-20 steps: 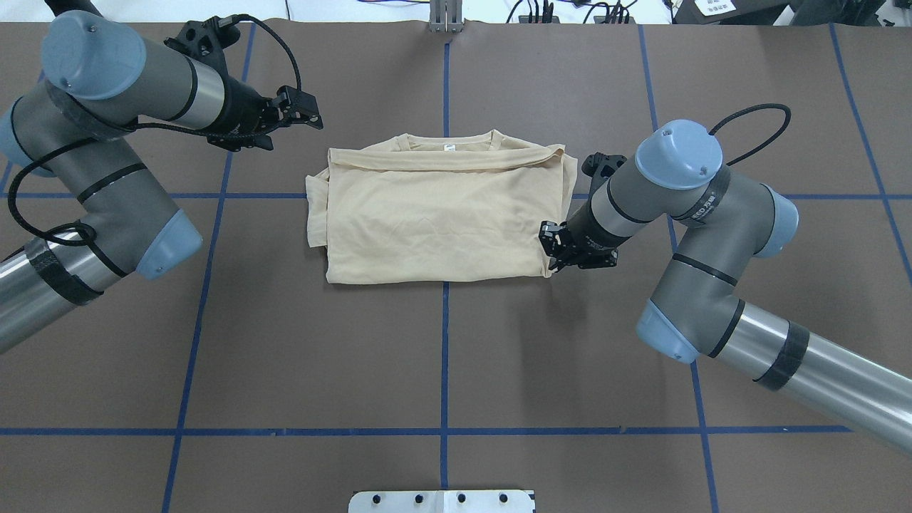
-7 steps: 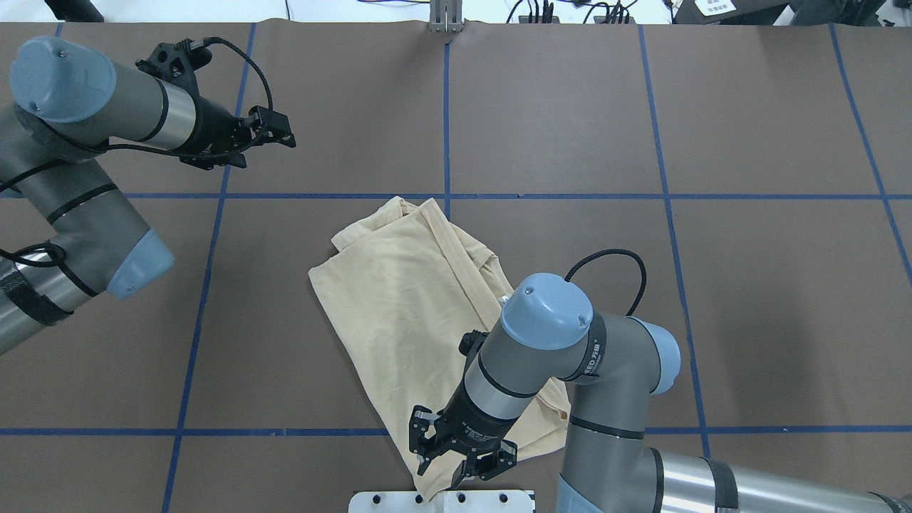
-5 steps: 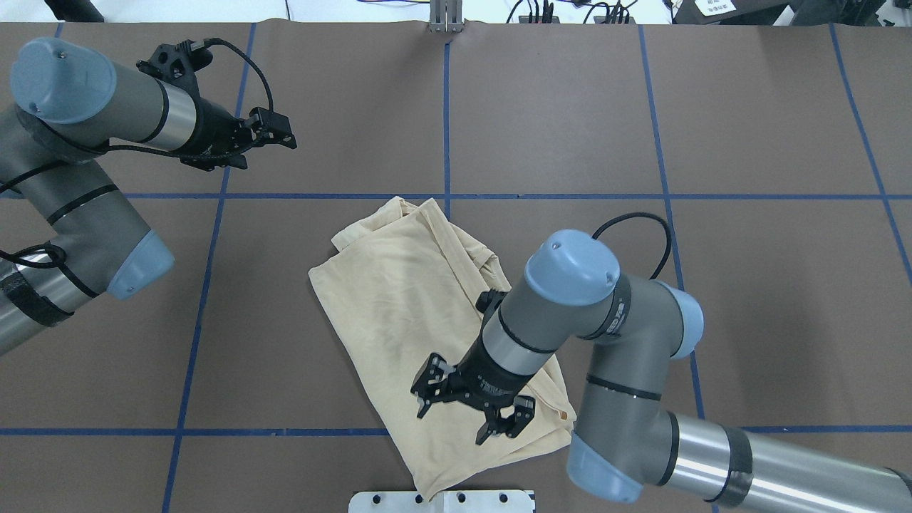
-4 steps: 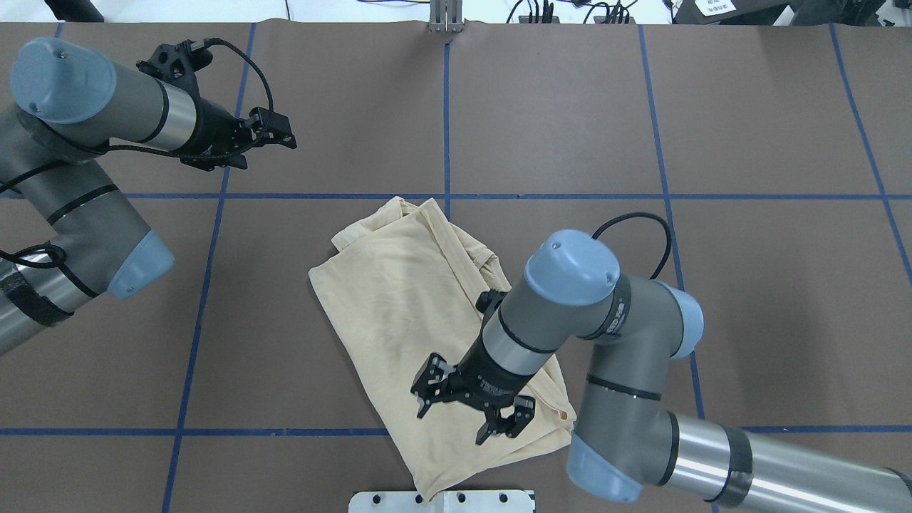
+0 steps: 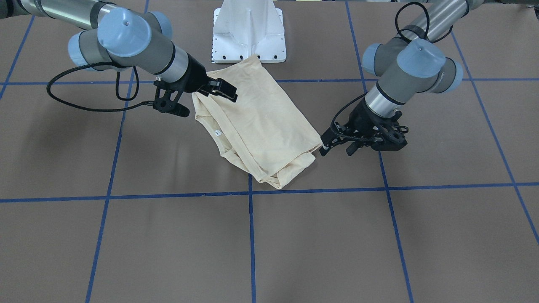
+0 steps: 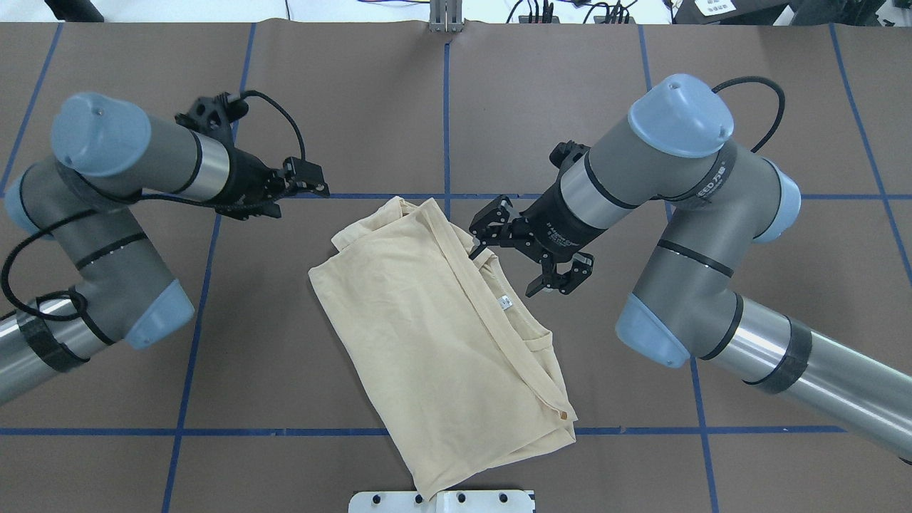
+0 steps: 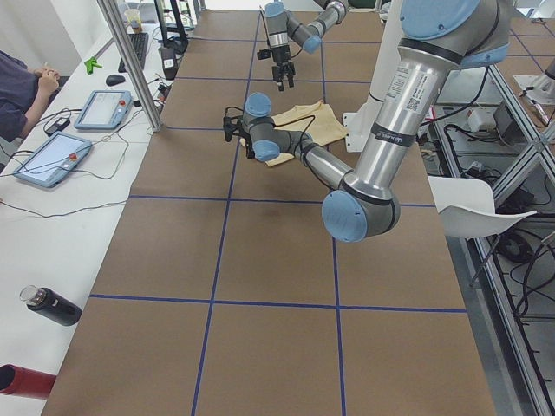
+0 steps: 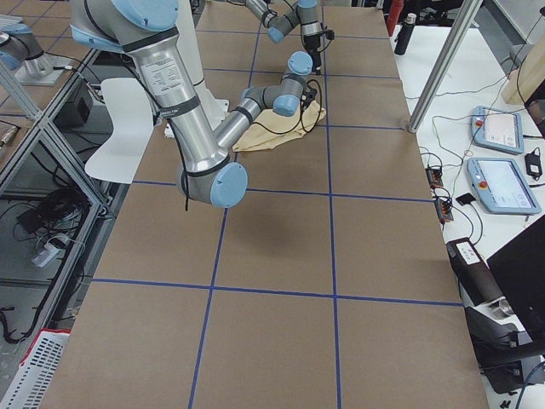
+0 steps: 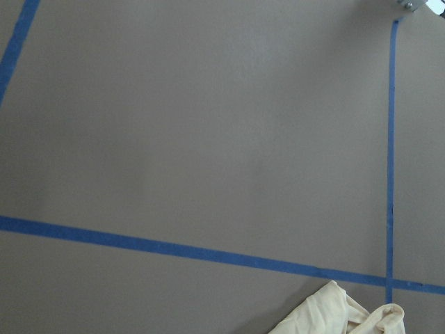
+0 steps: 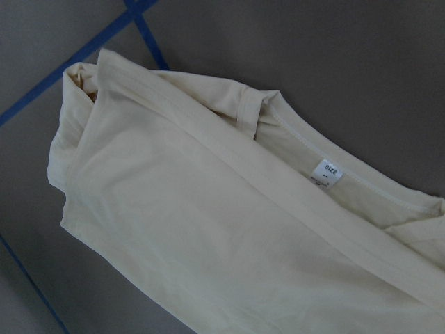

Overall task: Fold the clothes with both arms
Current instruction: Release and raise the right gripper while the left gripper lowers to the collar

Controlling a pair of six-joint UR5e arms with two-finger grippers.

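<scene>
The cream-yellow T-shirt [image 6: 427, 342] lies folded and askew on the brown table, plain side up, the print hidden. Its collar and white neck tag [image 6: 504, 302] face my right arm. The shirt also shows in the front view [image 5: 261, 122] and fills the right wrist view [image 10: 208, 229]. My right gripper [image 6: 504, 274] is open and empty, just above the collar edge at the shirt's far end. My left gripper [image 6: 317, 184] is open and empty, a short way left of the shirt's far corner; in the front view [image 5: 335, 150] it nearly touches that corner. A shirt corner [image 9: 341, 313] shows in the left wrist view.
The white pedestal base [image 6: 442, 501] sits at the near table edge, and the shirt's near end lies over it. Blue tape lines [image 6: 445, 114] grid the table. Tablets [image 7: 113, 108] and an operator [image 7: 22, 87] are on a side bench beyond the table's far edge.
My right gripper dragged the shirt toward the base and turned it askew, let go, then moved up to the collar end. My left gripper came in toward the shirt's far corner.
</scene>
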